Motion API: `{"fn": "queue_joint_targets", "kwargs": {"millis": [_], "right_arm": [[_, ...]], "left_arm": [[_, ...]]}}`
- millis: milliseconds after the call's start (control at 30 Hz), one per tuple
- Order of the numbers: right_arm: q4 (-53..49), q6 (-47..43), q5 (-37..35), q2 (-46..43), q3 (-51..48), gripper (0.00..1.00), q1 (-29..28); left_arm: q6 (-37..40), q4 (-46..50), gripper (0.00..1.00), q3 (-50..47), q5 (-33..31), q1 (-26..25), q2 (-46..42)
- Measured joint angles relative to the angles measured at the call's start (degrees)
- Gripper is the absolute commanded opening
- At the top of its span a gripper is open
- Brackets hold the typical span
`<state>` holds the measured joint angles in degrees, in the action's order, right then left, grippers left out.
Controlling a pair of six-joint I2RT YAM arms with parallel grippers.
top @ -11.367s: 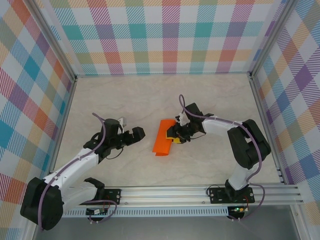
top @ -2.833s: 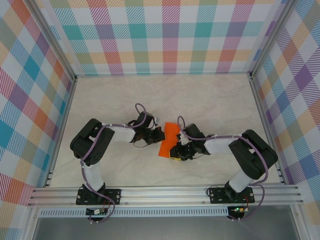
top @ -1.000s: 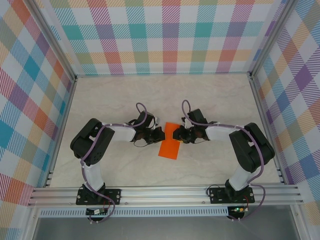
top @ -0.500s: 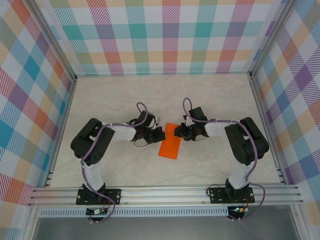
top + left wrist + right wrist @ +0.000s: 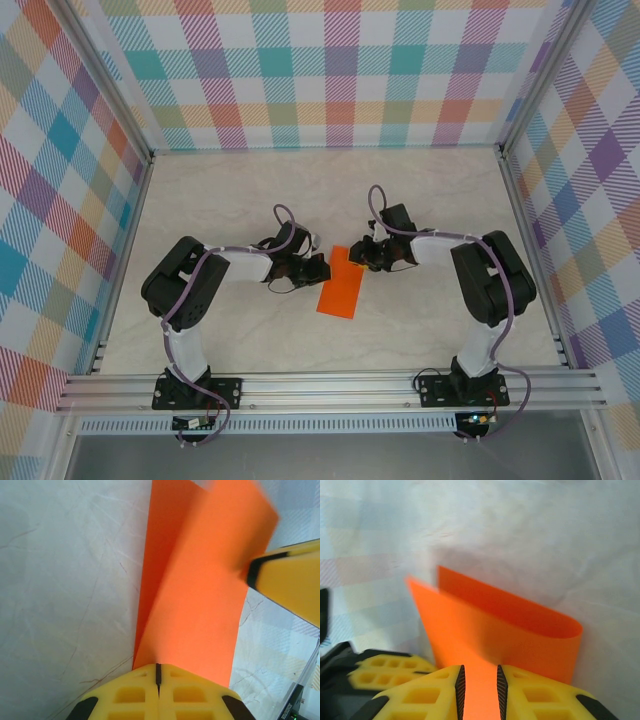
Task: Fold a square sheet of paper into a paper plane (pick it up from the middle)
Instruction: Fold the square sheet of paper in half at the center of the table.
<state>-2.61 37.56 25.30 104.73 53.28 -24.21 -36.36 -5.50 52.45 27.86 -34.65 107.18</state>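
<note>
Near the middle of the table (image 5: 250, 190), we found the square sheet of paper (image 5: 340, 291) (image 5: 200, 605) (image 5: 510, 625) folded over into a narrow orange strip, its upper layer bowed off the lower. The left gripper (image 5: 320, 268) (image 5: 158, 672) sat at the strip's far left edge, fingers pressed fully together, tips at the paper's edge. The right gripper (image 5: 356, 257) (image 5: 479, 672) sat at the far right corner, fingers narrowly parted, with orange showing through the gap. Both arms lay low over the surface.
</note>
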Motion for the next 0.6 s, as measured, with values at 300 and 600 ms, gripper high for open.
{"fn": "queue_joint_targets", "kwargs": {"millis": [300,600], "right_arm": [[-1.18,-0.2,1.07,1.31,1.27,0.26,0.76],[-5.03,-1.86,0.81,1.79,6.62,0.26,1.79]], "left_arm": [[0.2,0.44,0.0,0.2,-0.09,-0.07,0.0],[0.22,0.68,0.0,0.31,-0.28,-0.09,0.0]]}}
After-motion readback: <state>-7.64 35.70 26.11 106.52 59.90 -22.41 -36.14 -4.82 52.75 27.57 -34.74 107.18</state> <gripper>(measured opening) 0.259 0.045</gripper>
